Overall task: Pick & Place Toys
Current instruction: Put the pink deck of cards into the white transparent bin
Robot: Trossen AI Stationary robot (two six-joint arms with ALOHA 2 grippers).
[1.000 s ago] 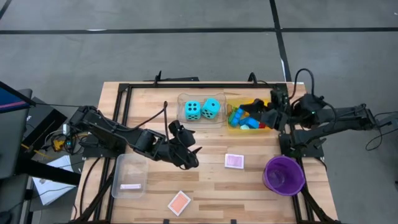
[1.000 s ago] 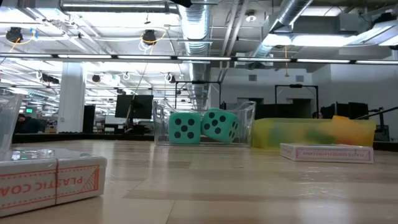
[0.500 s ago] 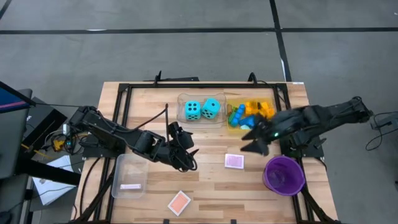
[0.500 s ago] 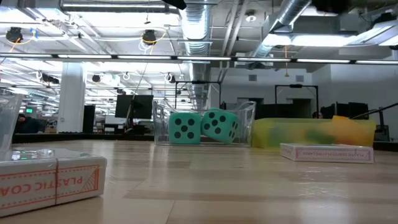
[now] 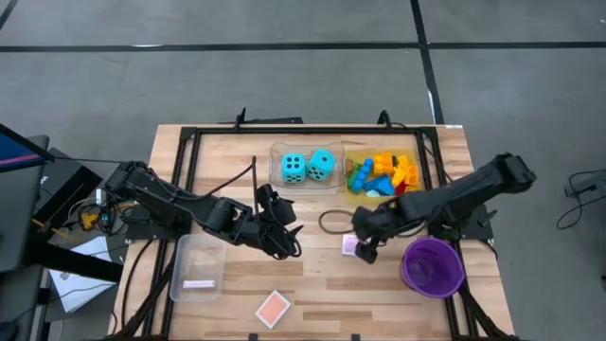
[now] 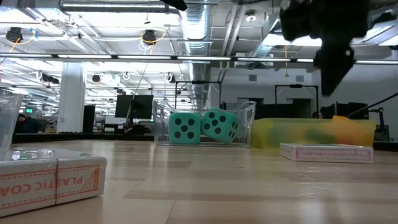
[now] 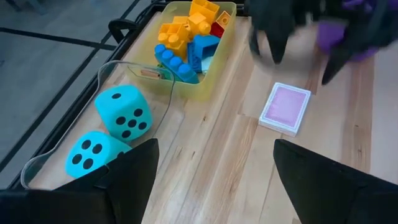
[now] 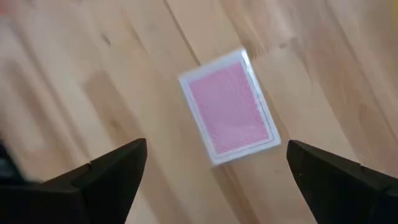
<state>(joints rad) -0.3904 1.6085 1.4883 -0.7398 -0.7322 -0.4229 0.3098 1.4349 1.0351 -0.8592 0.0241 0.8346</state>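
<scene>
The pink tile [image 5: 356,245] lies flat on the counter [image 5: 312,275] right of centre in the high view, just below the yellow tray [image 5: 381,176] of bricks [image 5: 386,174] and left of the purple bowl [image 5: 433,266]. The right pincer [image 5: 363,248] hangs over the tile with its fingers spread wide and nothing between them; in its wrist view the tile shows squarely in the gap.

The tile looks thin, stiff, light and smooth, probably a boxed card pack, though the low view is too soft to settle that. It should slip easily, so the fingers would best straddle its two short-span edges and close near the middle, low against the wood.

The left pincer [image 5: 284,237] waits at centre-left, also open and empty. The two dice [image 5: 308,167] sit in the clear tray [image 5: 307,168] above it.
</scene>
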